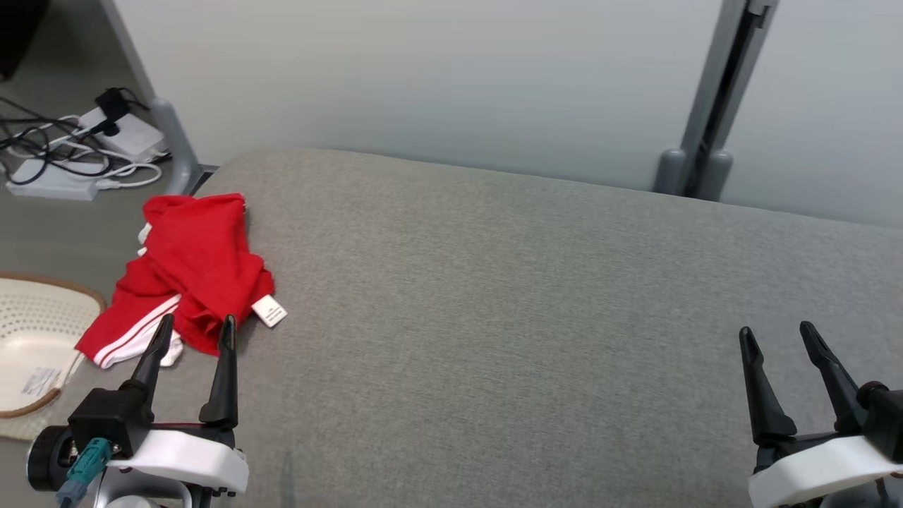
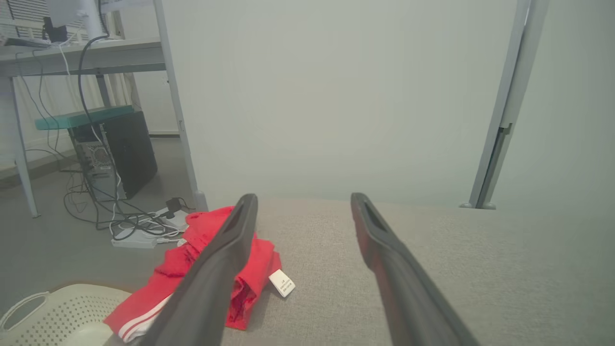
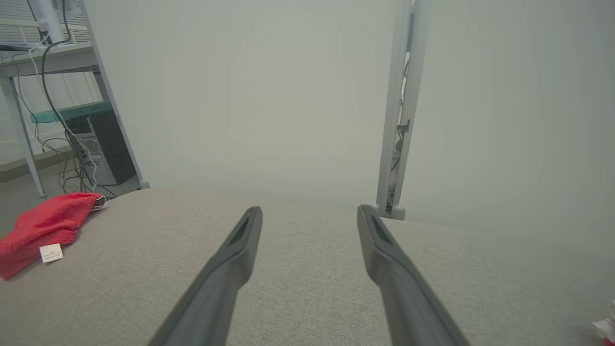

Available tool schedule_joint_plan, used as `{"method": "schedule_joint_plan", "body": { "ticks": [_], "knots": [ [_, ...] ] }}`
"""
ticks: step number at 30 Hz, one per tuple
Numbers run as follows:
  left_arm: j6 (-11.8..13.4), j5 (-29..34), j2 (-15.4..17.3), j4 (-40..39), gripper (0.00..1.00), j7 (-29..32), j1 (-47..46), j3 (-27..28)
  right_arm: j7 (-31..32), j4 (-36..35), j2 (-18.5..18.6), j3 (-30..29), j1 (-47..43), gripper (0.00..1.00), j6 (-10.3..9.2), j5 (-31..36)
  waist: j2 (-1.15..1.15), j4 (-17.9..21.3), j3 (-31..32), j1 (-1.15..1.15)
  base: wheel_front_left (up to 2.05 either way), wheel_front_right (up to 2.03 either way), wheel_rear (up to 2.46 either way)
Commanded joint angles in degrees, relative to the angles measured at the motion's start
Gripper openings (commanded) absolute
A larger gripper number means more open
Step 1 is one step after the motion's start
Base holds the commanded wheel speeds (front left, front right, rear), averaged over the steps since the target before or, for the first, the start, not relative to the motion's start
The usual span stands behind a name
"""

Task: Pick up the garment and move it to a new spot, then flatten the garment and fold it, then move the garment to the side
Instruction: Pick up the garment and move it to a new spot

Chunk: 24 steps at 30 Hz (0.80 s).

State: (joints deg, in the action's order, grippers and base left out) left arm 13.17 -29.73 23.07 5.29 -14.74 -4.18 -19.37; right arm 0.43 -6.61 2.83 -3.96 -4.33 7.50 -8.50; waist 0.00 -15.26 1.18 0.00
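**Grey padded surface (image 1: 494, 317), red garment (image 1: 197, 268) at its left end, both grippers open**

Background: pale partition wall (image 1: 423, 70) behind the surface, grey post (image 1: 712, 106) at the far right. Floor to the left has power strips and cables (image 1: 77, 152). The left wrist view shows a dark computer tower (image 2: 120, 154) under a desk.

Garment: crumpled in a heap, red with white stripes, at the far-left end of the surface. Striped end lies at the left edge, just beside a cream perforated basket (image 1: 28, 317). White tag (image 1: 269, 311) sticks out on the garment's right side, flat on the grey cloth.

Left gripper (image 1: 197, 324): fingers spread apart, nothing between them. In the head view the tips overlap the garment's near edge. Well above it, not touching.

Right gripper (image 1: 776, 330): fingers spread apart, empty, over bare grey cloth at the lower right, well apart from the garment. The right wrist view puts the garment (image 3: 43, 226) far off to its left.
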Motion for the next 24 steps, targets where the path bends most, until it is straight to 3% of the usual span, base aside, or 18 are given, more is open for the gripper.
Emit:
{"method": "schedule_joint_plan", "body": {
  "ticks": [1,10,24],
  "knots": [
    [-0.25,0.38,0.14,0.24,1.0,-0.25,-0.49,0.85,-0.02,-0.27,0.16,0.32,0.41,1.0,-0.02,-0.22,0.0,-3.99,-0.45,0.0,0.0,0.0,0.0],
    [-1.11,1.3,-0.38,-0.09,1.0,-0.33,-0.01,2.64,0.03,-0.16,0.18,1.53,1.17,1.0,-0.02,-0.55,0.0,-8.33,-1.16,0.0,0.0,0.0,0.0],
    [-2.55,3.52,-2.07,0.14,1.0,-0.33,0.52,4.54,-0.28,0.41,0.18,1.82,1.52,1.0,-0.02,-0.73,0.0,-9.36,-1.53,0.0,0.0,0.0,0.0]
  ]
}}
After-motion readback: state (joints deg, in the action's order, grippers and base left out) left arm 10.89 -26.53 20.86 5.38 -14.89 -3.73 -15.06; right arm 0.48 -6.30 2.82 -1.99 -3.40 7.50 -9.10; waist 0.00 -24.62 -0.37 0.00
